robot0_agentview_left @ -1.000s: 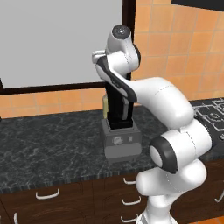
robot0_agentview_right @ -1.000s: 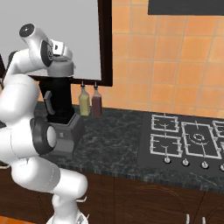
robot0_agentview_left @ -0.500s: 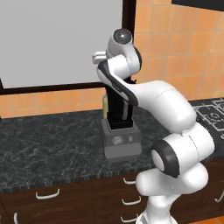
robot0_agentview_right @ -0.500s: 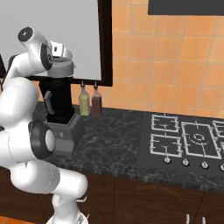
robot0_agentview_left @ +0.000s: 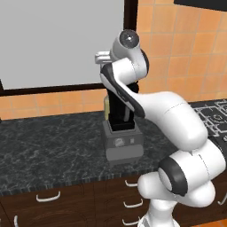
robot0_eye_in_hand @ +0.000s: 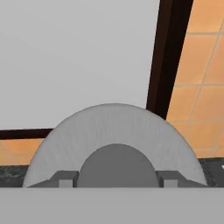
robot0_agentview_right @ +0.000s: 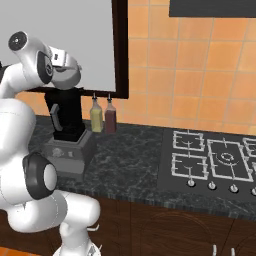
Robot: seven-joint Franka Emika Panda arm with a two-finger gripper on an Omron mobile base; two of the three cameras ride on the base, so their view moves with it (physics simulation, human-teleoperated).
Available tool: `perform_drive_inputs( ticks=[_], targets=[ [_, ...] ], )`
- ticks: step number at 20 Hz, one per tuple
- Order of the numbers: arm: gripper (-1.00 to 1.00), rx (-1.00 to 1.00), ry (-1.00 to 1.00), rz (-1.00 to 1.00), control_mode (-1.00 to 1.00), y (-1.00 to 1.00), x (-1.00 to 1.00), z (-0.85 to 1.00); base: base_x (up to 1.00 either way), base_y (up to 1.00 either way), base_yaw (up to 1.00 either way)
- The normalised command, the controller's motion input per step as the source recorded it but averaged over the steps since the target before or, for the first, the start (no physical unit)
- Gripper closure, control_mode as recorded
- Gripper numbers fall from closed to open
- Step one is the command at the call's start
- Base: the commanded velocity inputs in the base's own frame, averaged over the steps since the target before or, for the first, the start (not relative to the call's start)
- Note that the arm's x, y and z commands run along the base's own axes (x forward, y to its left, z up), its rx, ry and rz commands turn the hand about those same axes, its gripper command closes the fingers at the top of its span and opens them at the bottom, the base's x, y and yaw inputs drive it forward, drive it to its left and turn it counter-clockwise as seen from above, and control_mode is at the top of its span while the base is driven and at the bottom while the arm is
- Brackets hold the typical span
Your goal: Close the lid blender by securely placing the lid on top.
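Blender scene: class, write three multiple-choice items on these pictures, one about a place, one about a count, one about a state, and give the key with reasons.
1. Where do the two bottles stand?
A. On the stove
B. On the counter beside the blender, against the tiled wall
C. On the floor

2. How many burners show whole on the stove in the right base view?
A. One
B. Three
C. Six

3. What is the claw doing with the lid?
A. It grips the lid's raised knob
B. It hangs open, far from the lid
C. It presses the dial on the base

Key: 1 B, the bottles sit on the dark counter just right of the blender. 2 B, three grates are seen whole there, another is cut off at the edge. 3 A, in the hand view a finger tip sits at each side of the knob.
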Motion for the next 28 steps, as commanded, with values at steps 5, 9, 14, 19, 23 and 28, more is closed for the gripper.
perform_drive_inputs(
  ticks=[5,9,14,19,23,28],
  targets=[
    [1.0,0.0,0.04,0.0,-1.0,0.0,-0.01,0.45,0.0,0.0,0.0],
    [1.0,0.0,0.01,0.0,-1.0,0.0,-0.19,0.3,0.0,0.0,0.0],
    [1.0,0.0,0.0,0.0,-1.0,-0.04,-0.3,0.07,0.0,0.0,0.0],
    [1.0,0.0,0.0,0.0,-1.0,-0.09,-0.21,0.1,0.0,0.0,0.0],
    [1.0,0.0,0.0,0.0,-1.0,-0.14,-0.28,0.06,0.0,0.0,0.0],
    [1.0,0.0,0.0,0.0,-1.0,-0.16,-0.25,0.09,0.0,0.0,0.0]
  ],
)
